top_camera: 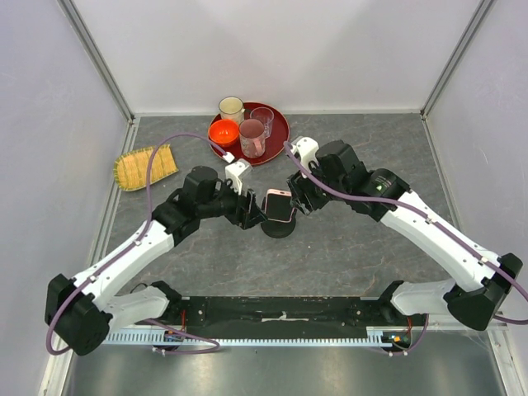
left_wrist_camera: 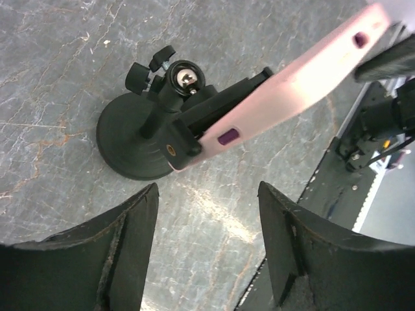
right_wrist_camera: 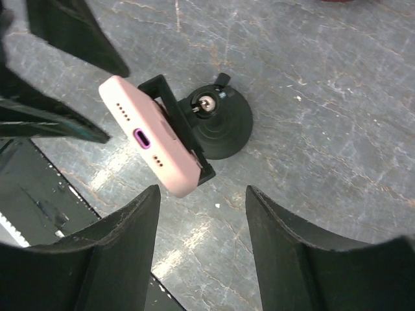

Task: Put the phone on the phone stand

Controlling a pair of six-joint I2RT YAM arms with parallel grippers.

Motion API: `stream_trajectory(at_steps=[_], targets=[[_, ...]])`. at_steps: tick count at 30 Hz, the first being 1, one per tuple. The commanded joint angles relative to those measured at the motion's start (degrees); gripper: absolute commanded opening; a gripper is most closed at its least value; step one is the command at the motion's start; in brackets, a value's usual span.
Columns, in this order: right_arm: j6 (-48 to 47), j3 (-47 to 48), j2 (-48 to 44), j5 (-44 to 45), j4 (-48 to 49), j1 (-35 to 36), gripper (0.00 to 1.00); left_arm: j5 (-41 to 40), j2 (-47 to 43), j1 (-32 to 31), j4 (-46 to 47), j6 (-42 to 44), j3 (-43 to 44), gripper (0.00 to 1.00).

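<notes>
You had the phone [top_camera: 279, 205] tilted in the phone stand [top_camera: 278, 229] clamp on the worktop [top_camera: 355, 247], left fingers [left_wrist_camera: 113, 256] and right fingers [right_wrist_camera: 298, 253] spread apart, empty, flanking it, I'd judge, to catch any tip.

The phone [top_camera: 279, 205], slim in a pale pink case with rounded corners, sits tilted in the clamp holder of the phone stand [top_camera: 277, 228]. The stand is all black, with a round disc base flat on the worktop [top_camera: 355, 247], a short stem and a ball joint. Both stand just nearward of the red tray [top_camera: 280, 130].
</notes>
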Motion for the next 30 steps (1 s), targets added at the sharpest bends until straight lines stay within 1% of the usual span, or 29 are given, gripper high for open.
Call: stream_trajectory(at_steps=[1,3,4,5,6,11,15,19,21,23,24,26,28,30], targets=[[-1.5,-1.2,-2.1,-5.2,3.4,-0.1,0.62,0.5,4.4,0.1,4.1,9.3,0.5,0.66],[-2.9,-1.1,-2.5,-4.6,3.2,-0.2,0.62,0.9,6.5,0.1,2.8,13.7,2.9,0.57],[-3.4,-1.0,-2.6,-4.5,3.3,-0.3,0.62,0.9,7.2,0.1,2.7,15.0,3.1,0.55],[-3.8,-0.9,-2.6,-4.6,3.2,-0.4,0.61,1.8,8.8,0.1,2.6,17.9,3.4,0.52],[-4.0,-0.8,-2.8,-5.3,3.2,-0.8,0.61,2.6,9.4,0.1,2.3,19.4,3.6,0.49],[-5.6,-0.7,-1.8,-8.2,3.0,-1.8,0.56,4.8,9.4,0.3,3.8,25.0,2.6,0.5],[-6.2,-1.3,-1.4,-9.6,3.1,-3.2,0.54,8.3,8.1,1.3,6.4,25.0,2.4,0.54],[-6.8,-0.8,-1.0,-10.7,3.1,-4.0,0.52,12.6,9.9,2.6,7.5,25.0,3.8,0.54],[-7.1,-0.6,-1.1,-10.9,3.2,-4.2,0.52,13.5,10.8,3.0,7.9,25.4,4.4,0.51],[-7.3,-0.5,-1.1,-11.6,3.1,-4.4,0.52,16.7,11.6,3.4,8.2,25.8,4.7,0.49],[-7.4,-0.4,-1.1,-11.8,3.1,-4.5,0.52,17.1,11.8,3.5,9.0,25.7,4.7,0.45],[-7.6,-0.6,-0.9,-12.3,3.0,-4.7,0.51,19.8,11.5,4.0,10.6,25.0,3.9,0.44],[-7.6,-0.6,-0.7,-12.5,3.0,-4.7,0.51,21.4,11.6,4.4,12.1,24.5,3.2,0.42],[-7.7,-0.5,-0.6,-13.1,3.0,-4.7,0.49,21.7,12.0,4.5,11.9,24.7,3.4,0.37]])
